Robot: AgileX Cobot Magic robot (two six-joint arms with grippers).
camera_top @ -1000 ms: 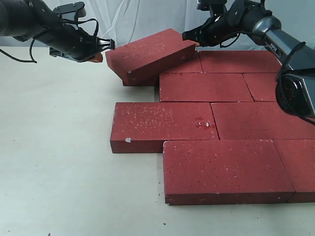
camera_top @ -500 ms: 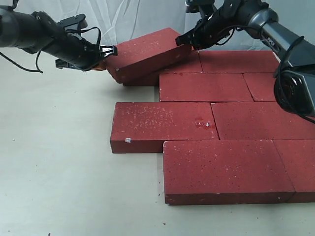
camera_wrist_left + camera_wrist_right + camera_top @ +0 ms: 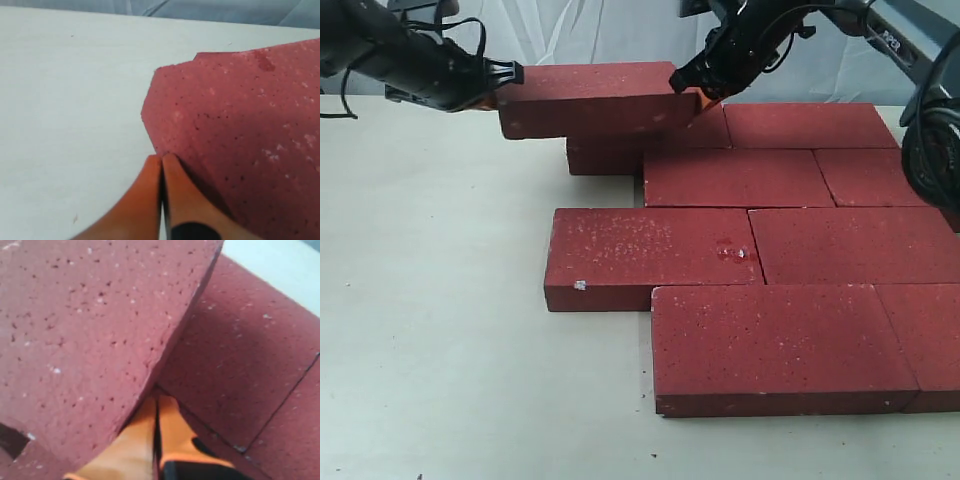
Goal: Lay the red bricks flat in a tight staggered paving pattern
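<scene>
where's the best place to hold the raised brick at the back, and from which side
By its two short ends, squeezed between the arms: left gripper from the left end, right gripper from the right. The raised brick is long and flat, probably too wide for one gripper's span, with both ends exposed.

Arms: we see the left arm (image 3: 405, 65) and right arm (image 3: 760, 45), black and rounded.
Cables (image 3: 908, 110): we spot thin black loops.
Grippers: we note orange fingers on the left gripper (image 3: 161, 165) and right gripper (image 3: 156, 407).

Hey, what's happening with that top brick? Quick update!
Both shut: left gripper, right gripper pressing raised brick endwise. Brick level over back-row brick. Nothing in the way.
</scene>
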